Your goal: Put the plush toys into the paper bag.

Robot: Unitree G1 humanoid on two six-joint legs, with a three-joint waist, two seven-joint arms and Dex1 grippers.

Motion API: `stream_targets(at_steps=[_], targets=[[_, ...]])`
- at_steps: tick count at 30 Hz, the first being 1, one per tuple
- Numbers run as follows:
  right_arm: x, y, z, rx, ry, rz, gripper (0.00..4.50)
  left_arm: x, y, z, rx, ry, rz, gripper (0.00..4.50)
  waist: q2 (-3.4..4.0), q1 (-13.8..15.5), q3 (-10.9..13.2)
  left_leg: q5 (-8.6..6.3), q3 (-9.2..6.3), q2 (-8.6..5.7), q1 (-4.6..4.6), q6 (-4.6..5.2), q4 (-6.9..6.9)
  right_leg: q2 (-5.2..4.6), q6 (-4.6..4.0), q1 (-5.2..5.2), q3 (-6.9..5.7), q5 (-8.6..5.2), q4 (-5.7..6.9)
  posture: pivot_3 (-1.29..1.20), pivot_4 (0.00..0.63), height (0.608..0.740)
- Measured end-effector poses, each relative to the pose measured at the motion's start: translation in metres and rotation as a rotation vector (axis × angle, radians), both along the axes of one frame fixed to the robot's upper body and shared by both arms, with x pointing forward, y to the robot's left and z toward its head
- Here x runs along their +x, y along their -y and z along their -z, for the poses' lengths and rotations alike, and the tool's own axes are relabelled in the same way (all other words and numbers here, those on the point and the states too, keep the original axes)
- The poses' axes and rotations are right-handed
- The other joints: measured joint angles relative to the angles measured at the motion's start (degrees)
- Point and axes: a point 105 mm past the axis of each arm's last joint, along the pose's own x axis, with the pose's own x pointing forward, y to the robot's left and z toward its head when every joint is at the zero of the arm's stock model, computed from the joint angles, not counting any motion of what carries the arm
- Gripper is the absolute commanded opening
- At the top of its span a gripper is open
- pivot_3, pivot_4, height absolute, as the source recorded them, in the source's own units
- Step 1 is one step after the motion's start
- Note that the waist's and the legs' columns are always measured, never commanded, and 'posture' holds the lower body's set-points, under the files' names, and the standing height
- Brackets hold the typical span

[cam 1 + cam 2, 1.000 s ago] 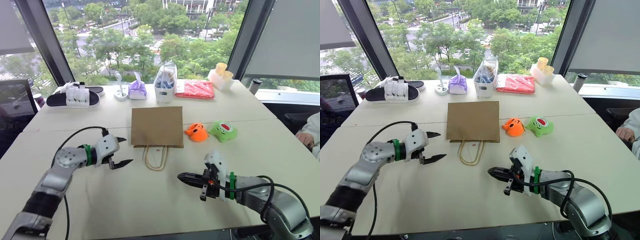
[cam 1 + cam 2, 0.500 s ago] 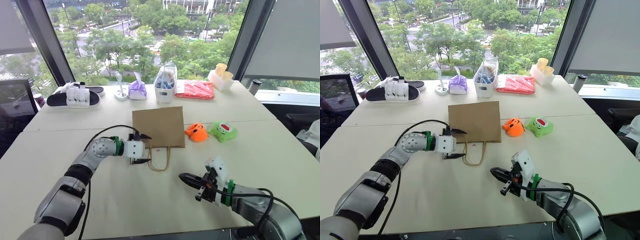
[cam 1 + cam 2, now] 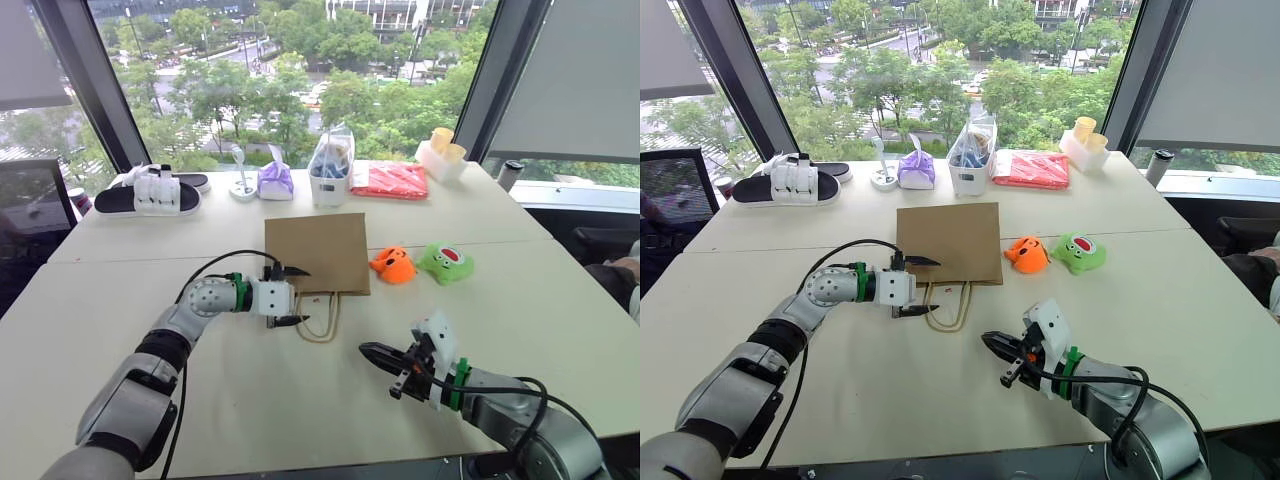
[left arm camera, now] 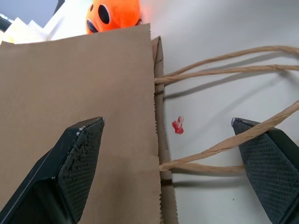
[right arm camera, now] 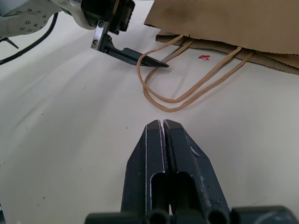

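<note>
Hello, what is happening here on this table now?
A two-armed robot is working on a flat brown paper bag. Its left tool is open at the bag's mouth edge, beside the twisted-paper loop handles. The right tool is shut, holding nothing. The orange plush toy and the green plush toy lie beside the bag.

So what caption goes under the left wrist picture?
Open left gripper at the flat paper bag mouth, handles between its jaws, orange plush toy beyond.
</note>
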Motion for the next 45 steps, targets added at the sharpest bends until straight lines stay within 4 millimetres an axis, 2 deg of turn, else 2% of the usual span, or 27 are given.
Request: stream_targets(at_steps=[5,7,11,14,17,19,22,25,28,29,31,36,41,45], targets=[[0.001,-0.003,0.000,-0.003,0.006,-0.010,0.00,-0.002,0.011,0.003,-0.019,0.000,0.016,0.84,-0.01,0.04,-0.01,0.00,0.00,-0.01,0.00,0.00,0.07,0.00,0.00,0.02,0.00,0.00,0.04,0.00,0.150,0.740],[0.001,-0.004,-0.001,0.002,0.011,-0.012,0.00,-0.002,0.014,0.006,-0.019,-0.010,0.019,0.01,-0.03,0.01,-0.02,0.00,0.00,-0.01,0.01,0.00,0.08,0.01,0.00,0.02,0.00,0.00,0.09,0.00,0.150,0.740],[0.003,-0.005,0.000,0.008,0.011,-0.011,0.00,0.000,0.023,0.008,-0.079,-0.084,-0.003,0.01,-0.04,0.07,-0.02,-0.02,-0.03,-0.02,0.01,0.03,0.26,0.00,0.01,-0.01,0.00,0.00,0.44,0.00,0.150,0.740],[0.005,-0.006,-0.002,0.009,0.029,-0.002,0.00,0.010,0.025,-0.003,-0.219,-0.223,-0.088,0.01,-0.04,-0.10,-0.02,-0.06,-0.05,-0.02,-0.03,0.09,0.47,0.03,0.01,-0.01,-0.01,-0.01,0.50,0.00,0.150,0.740],[0.012,-0.006,-0.006,0.006,0.064,0.023,0.00,0.024,0.018,-0.039,-0.412,-0.351,-0.178,0.01,-0.03,-0.37,-0.01,-0.06,-0.07,0.01,-0.05,0.10,0.63,0.08,0.02,0.01,-0.01,-0.02,0.56,0.00,0.150,0.740],[0.015,-0.008,-0.011,0.011,0.101,0.031,0.00,0.025,0.016,-0.064,-0.483,-0.386,-0.184,0.01,-0.03,-0.57,-0.02,-0.06,-0.08,0.02,-0.02,0.10,0.65,0.10,0.02,0.04,0.00,-0.02,0.58,0.00,0.150,0.740],[0.021,-0.011,-0.017,0.005,0.141,0.036,0.00,0.019,0.017,-0.084,-0.524,-0.433,-0.172,0.01,-0.02,-0.99,-0.03,-0.05,-0.09,0.01,0.03,0.08,0.64,0.10,0.01,0.06,0.01,-0.01,0.62,0.00,0.150,0.740],[0.049,-0.022,-0.027,0.013,0.230,0.096,0.00,0.011,0.015,-0.095,-0.566,-0.614,-0.198,0.01,-0.03,-1.76,-0.01,-0.02,-0.09,0.02,0.00,0.03,0.65,0.14,0.01,-0.02,0.09,-0.01,0.66,0.00,0.150,0.740],[0.082,-0.037,-0.045,0.023,0.327,0.143,0.00,-0.005,0.023,-0.113,-0.576,-0.709,-0.160,0.01,0.03,-1.83,-0.04,0.03,-0.09,0.07,0.08,-0.07,0.58,0.20,-0.01,-0.04,0.14,-0.01,0.69,0.00,0.150,0.740],[0.088,-0.042,-0.048,0.017,0.346,0.145,0.00,-0.010,0.025,-0.117,-0.577,-0.727,-0.155,0.01,0.02,-1.70,-0.06,0.20,-0.13,0.07,0.13,-0.37,0.55,0.20,-0.01,-0.02,0.15,-0.01,0.71,0.00,0.150,0.740],[0.100,-0.051,-0.043,-0.020,0.351,0.135,0.00,-0.012,0.026,-0.118,-0.598,-0.771,-0.180,0.01,0.01,-1.49,-0.06,0.20,-0.15,0.04,0.11,-0.38,0.50,0.18,-0.02,-0.03,0.17,0.00,0.69,0.00,0.150,0.740],[0.122,-0.063,-0.006,-0.106,0.277,0.147,0.00,-0.021,0.030,-0.121,-0.657,-0.882,-0.201,0.01,0.01,-1.63,-0.06,0.20,-0.13,0.00,0.00,-0.40,0.50,0.16,-0.03,-0.13,0.28,0.01,0.67,0.00,0.150,0.740],[0.137,-0.064,-0.008,-0.111,0.305,0.171,0.00,-0.033,0.027,-0.121,-0.722,-0.985,-0.201,0.01,0.02,-1.84,-0.05,0.23,-0.13,0.02,0.00,-0.47,0.45,0.18,-0.04,-0.19,0.31,0.01,0.68,0.00,0.150,0.740],[0.140,-0.071,-0.006,-0.110,0.310,0.147,0.00,-0.036,0.023,-0.132,-0.840,-1.087,-0.188,0.01,0.01,-1.89,-0.06,0.24,-0.13,0.02,0.01,-0.48,0.45,0.18,-0.05,-0.19,0.31,0.02,0.68,0.00,0.150,0.740]])
